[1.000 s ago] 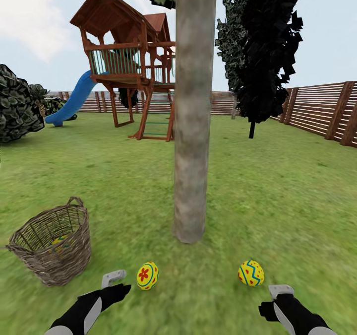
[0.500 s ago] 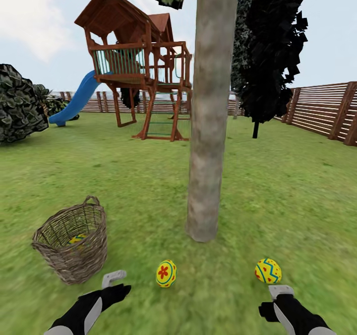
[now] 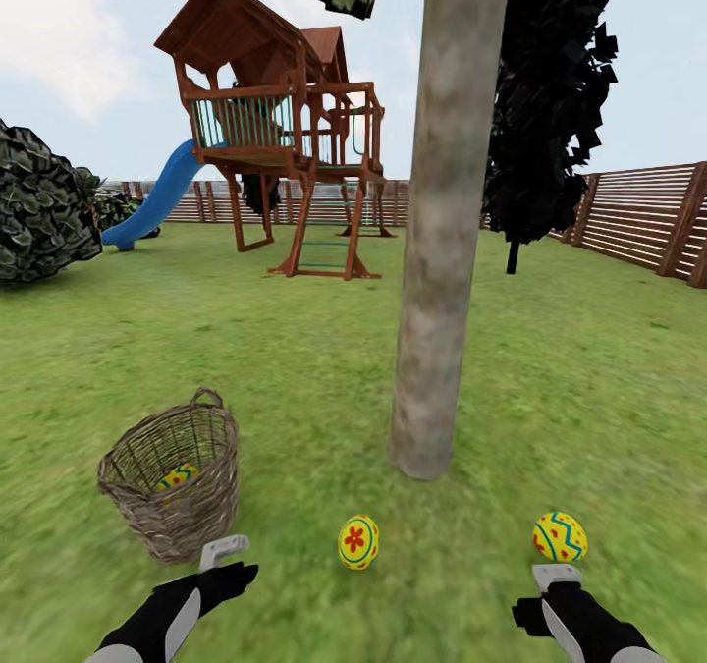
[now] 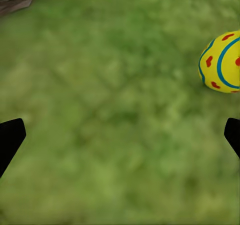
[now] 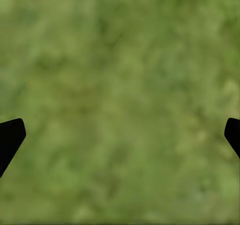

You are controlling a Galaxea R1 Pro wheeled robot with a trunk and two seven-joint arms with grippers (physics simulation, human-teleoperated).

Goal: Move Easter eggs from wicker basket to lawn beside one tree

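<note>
Two yellow Easter eggs lie on the lawn point(image 3: 295, 378) in front of the tree trunk point(image 3: 437, 250): one point(image 3: 358, 542) near its foot, the other point(image 3: 560, 536) further right. A third egg point(image 3: 178, 475) rests inside the wicker basket point(image 3: 177, 491), left of the tree. My left gripper point(image 3: 231, 565) hangs low just below the basket, open and empty; its wrist view shows an egg point(image 4: 222, 62) beside the fingers point(image 4: 10, 140). My right gripper point(image 3: 550, 594) is below the right egg, open over bare grass point(image 5: 120, 105).
A wooden playset point(image 3: 280, 123) with a blue slide point(image 3: 157, 196) stands behind. A dark-leaved tree point(image 3: 550, 103) and slat fence point(image 3: 648, 216) are at the right, a dark bush point(image 3: 39, 206) at the left. Open grass stretches all around.
The whole view has shifted: basket, tree and eggs slid rightward in the picture, so the camera turned or moved left. Both arms hold the same pose.
</note>
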